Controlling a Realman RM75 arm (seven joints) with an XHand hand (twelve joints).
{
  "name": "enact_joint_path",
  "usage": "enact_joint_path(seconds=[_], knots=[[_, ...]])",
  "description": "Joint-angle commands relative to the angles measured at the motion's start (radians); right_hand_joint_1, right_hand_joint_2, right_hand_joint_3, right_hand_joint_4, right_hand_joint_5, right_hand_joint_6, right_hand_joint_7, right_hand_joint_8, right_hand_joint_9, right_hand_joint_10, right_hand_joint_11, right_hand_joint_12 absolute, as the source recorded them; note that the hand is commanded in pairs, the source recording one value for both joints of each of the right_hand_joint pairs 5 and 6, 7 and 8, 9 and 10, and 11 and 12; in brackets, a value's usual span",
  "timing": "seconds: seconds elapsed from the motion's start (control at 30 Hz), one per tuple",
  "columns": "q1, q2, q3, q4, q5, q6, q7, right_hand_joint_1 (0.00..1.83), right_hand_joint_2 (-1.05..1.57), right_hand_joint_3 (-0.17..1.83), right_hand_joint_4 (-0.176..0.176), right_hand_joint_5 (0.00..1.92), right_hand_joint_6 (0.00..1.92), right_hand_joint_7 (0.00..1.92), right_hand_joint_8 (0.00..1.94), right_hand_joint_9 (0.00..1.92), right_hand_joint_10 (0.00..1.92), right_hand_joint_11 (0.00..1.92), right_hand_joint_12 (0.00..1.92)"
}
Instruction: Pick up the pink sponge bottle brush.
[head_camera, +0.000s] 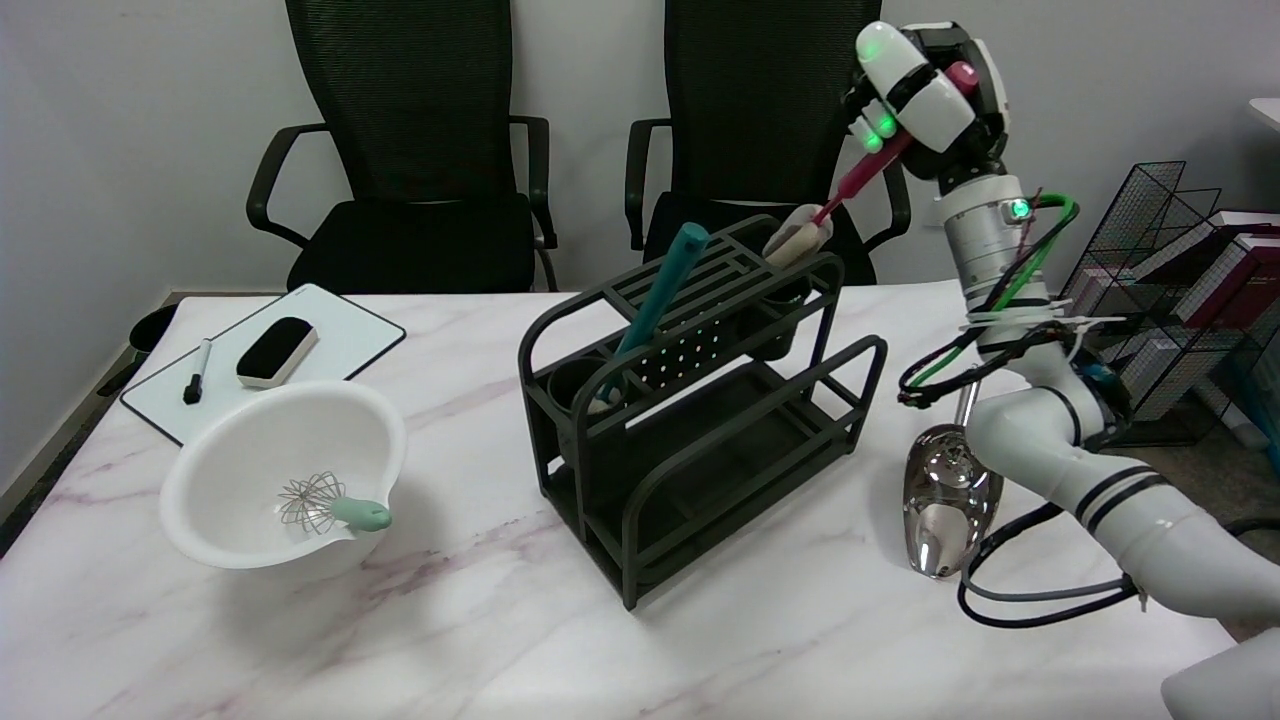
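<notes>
My right hand (920, 90) is raised high above the table's back right and grips the pink handle of the bottle brush (862, 178). The brush hangs tilted down to the left, its pale sponge head (797, 238) just above the rear right cup of the dark rack (700, 410). Whether the sponge still touches the cup's rim I cannot tell. The handle's top end pokes out past the hand at the upper right.
A teal-handled tool (655, 300) leans in the rack's front left cup. A shiny metal scoop (945, 505) lies right of the rack under my forearm. At the left stand a white bowl (285, 470) with a whisk and a small whiteboard (265, 355) with eraser and marker.
</notes>
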Motion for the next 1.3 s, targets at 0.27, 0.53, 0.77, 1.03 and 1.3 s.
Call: enact_joint_path(seconds=[0.27,0.53,0.77,1.03,1.3], knots=[[-0.339,-0.004,0.31,0.275,0.031,-0.026,-0.001,1.07,1.33,0.55,0.0,1.92,1.92,1.92,1.92,1.92,1.92,1.92,1.92],[-0.377,0.033,0.345,0.285,0.096,0.083,0.008,1.05,1.36,0.52,0.0,1.92,1.92,1.92,1.92,1.92,1.92,1.92,1.92],[-0.368,0.046,0.318,0.284,0.14,0.094,0.0,1.05,1.38,0.5,0.0,1.92,1.92,1.92,1.92,1.92,1.92,1.92,1.92],[-0.412,0.049,0.33,0.306,0.132,0.17,0.0,1.06,1.34,0.52,0.0,1.92,1.92,1.92,1.92,1.92,1.92,1.92,1.92],[-0.625,0.04,0.452,0.359,0.132,0.175,-0.081,1.05,1.39,0.52,0.0,1.92,1.92,1.92,1.92,1.92,1.92,1.92,1.92]])
